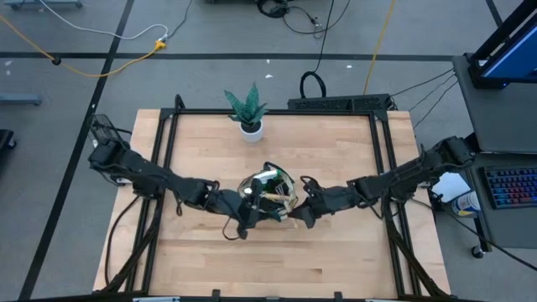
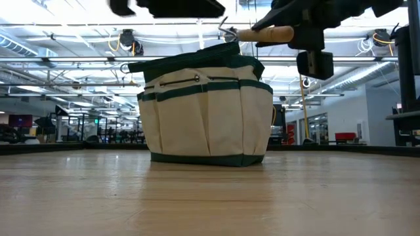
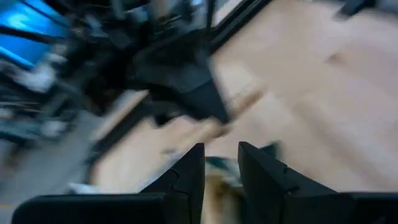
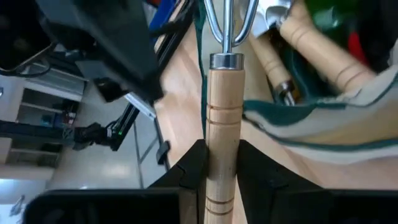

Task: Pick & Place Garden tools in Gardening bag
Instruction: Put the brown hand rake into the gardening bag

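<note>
The beige gardening bag (image 1: 268, 191) with dark green trim stands on its flat base at the table's middle (image 2: 207, 108). Wooden-handled garden tools (image 4: 311, 43) and something green lie inside it. My right gripper (image 1: 295, 211) is at the bag's right side, shut on a wooden-handled hand rake (image 4: 224, 93) whose metal tines reach over the bag's rim. My left gripper (image 1: 249, 216) hovers at the bag's near left side. Its fingers (image 3: 193, 174) stand a little apart, with only the blurred bag showing between them. My right gripper pinches the rake's wooden handle (image 4: 222, 162) between its two fingers, on the part toward the butt end. The handle runs along the fingers, tines pointing away toward the bag. The rake is lifted clear and about level (image 2: 266, 33), above the bag's top edge.
A spiky green plant in a white pot (image 1: 248, 113) stands near the table's far edge. A black frame (image 1: 168, 134) borders the tabletop. Bare wood lies between the bag and the near edge (image 1: 268, 268).
</note>
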Available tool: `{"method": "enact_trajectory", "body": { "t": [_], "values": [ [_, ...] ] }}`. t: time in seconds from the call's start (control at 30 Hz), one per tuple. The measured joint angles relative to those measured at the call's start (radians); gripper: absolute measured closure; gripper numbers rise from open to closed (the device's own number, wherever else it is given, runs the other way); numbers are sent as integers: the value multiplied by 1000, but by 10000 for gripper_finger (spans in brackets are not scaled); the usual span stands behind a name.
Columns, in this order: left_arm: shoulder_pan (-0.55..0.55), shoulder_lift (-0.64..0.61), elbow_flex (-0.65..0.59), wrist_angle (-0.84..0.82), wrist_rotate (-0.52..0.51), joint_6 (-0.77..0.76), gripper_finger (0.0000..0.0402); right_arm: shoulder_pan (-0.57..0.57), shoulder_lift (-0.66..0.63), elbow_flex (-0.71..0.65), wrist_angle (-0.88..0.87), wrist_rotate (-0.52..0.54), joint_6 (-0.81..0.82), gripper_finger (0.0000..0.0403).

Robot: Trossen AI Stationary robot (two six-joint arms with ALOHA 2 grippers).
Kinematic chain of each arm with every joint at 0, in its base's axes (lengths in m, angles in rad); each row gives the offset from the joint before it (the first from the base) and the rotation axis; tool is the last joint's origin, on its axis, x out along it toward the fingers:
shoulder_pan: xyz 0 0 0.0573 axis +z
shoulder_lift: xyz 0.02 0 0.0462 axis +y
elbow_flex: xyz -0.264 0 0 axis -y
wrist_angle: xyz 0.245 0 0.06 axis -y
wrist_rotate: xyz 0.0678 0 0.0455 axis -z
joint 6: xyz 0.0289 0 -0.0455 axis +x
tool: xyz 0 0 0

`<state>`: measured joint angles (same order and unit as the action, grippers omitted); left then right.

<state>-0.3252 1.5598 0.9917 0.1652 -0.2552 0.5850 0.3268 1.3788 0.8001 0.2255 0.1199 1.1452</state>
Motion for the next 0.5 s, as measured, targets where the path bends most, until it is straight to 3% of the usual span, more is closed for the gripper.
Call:
{"method": "enact_trajectory", "body": {
  "t": [0.1, 0.23, 0.5],
  "values": [
    [-4, 27, 0, 53, -75, 147, 300, -16, 0, 0, -9, -41, 22, 348],
    [-10, 44, 1, 82, -82, 320, 300, -32, 0, 0, -6, -46, 46, 348],
    [0, 44, 1, 82, -90, 439, 281, -70, 0, 0, -5, -84, 53, 348]
  ]
}}
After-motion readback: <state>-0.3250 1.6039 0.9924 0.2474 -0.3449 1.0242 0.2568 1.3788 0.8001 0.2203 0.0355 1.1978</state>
